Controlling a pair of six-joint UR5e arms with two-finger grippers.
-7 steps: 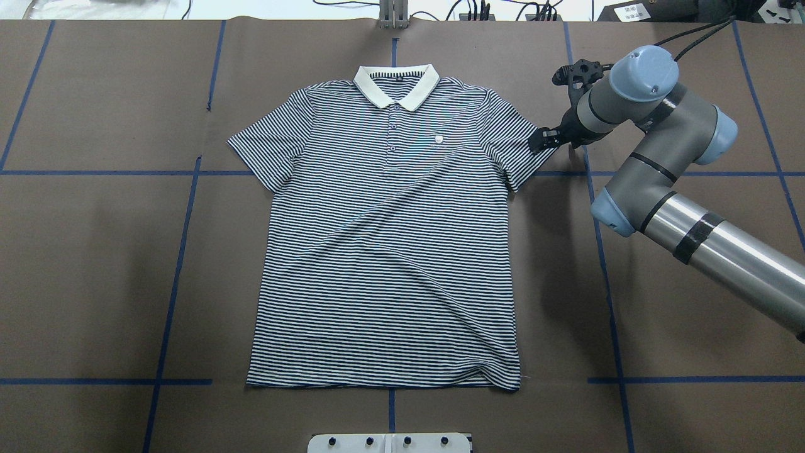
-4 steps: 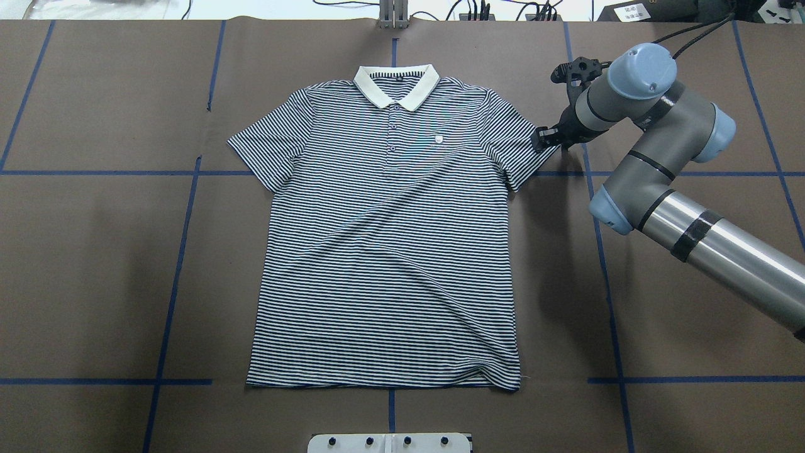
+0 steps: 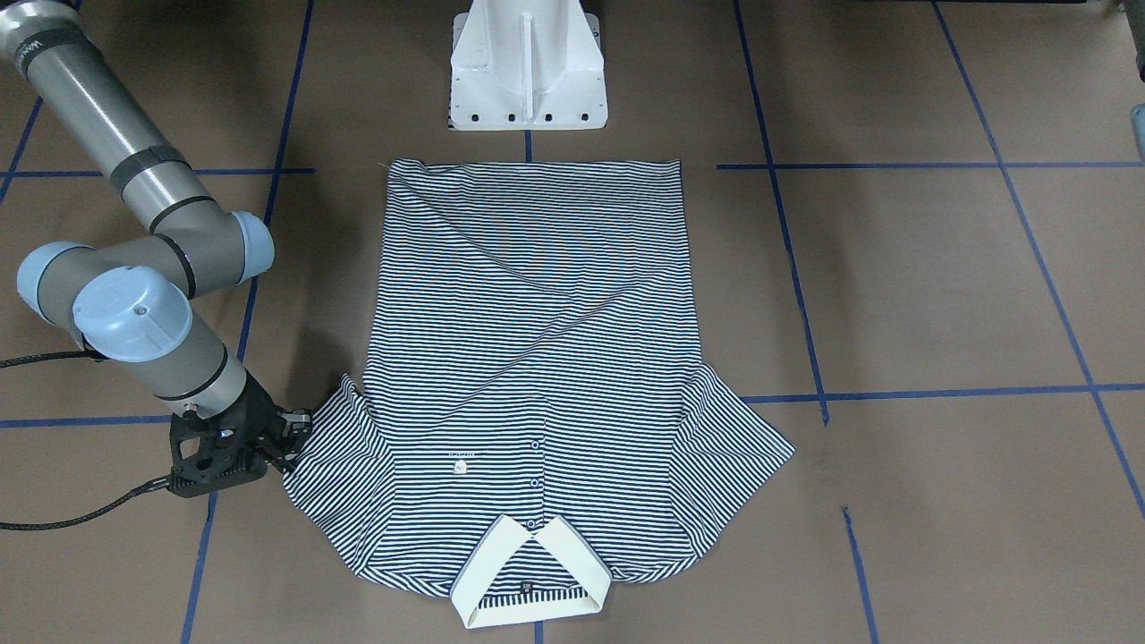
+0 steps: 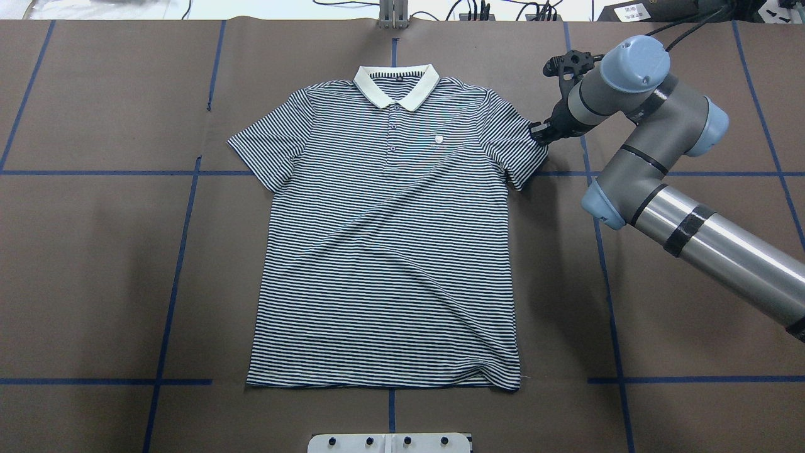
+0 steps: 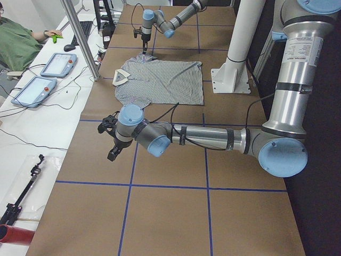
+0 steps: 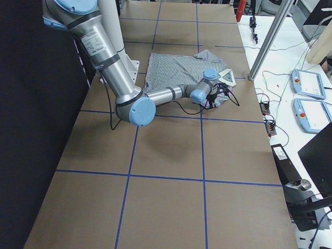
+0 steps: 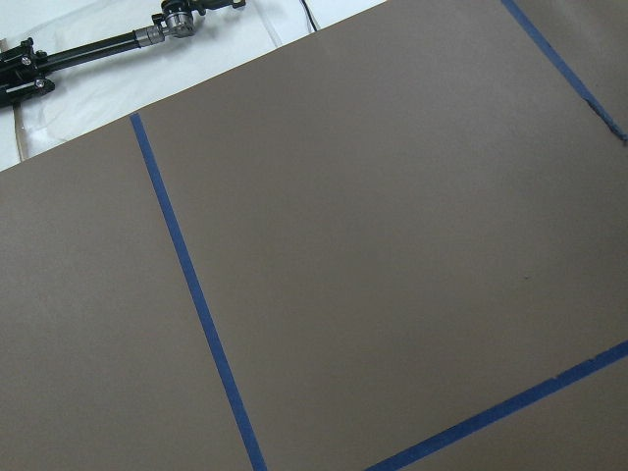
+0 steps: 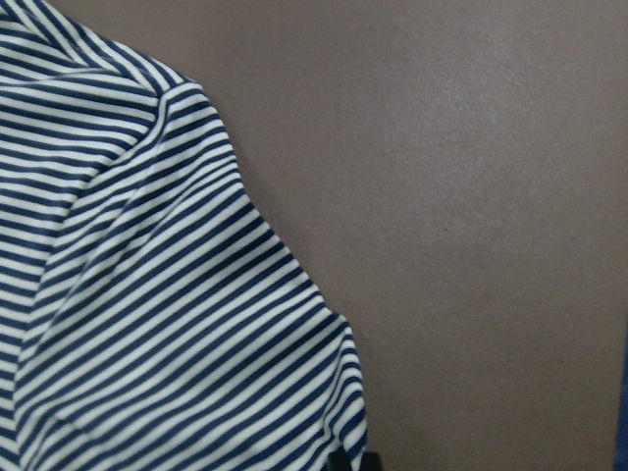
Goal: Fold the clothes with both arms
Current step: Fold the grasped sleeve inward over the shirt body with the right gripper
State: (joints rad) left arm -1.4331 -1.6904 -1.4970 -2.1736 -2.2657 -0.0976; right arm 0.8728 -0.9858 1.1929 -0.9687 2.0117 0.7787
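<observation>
1. Looking down from the overhead view, the polo shirt (image 4: pixel 390 251) is lying flat and face up in the middle of the frame. Its collar (image 4: pixel 396 88) points at the top edge and both sleeves are spread out. Nothing is folded yet, so I'd say the job is barely started.
2. The right gripper (image 4: pixel 539 132) is in the upper right of that frame, right at the outer edge of the sleeve (image 4: pixel 519 148) on that side. It's touching the cloth. It's pinched the fabric. Its wrist cam shows the striped sleeve edge filling the left half, plus a dark sliver of fingertip (image 8: pixel 345 459) at the bottom edge.
3. The left gripper (image 5: pixel 112 154) only shows in the side view from the table's left end, a bit left of centre. It hangs over bare table (image 4: pixel 94 251), well apart from the shirt. I can't tell if it's parted or clamped. Its own cam sees mostly brown surface and blue tape (image 7: pixel 196 294).
4. My read on the step: getting the first grab on that sleeve.
5. Next it needs a low lift and a carry in toward the placket (image 4: pixel 392 129). The left gripper has to come in too. Thin knit like this could slip or drag the body along.
</observation>
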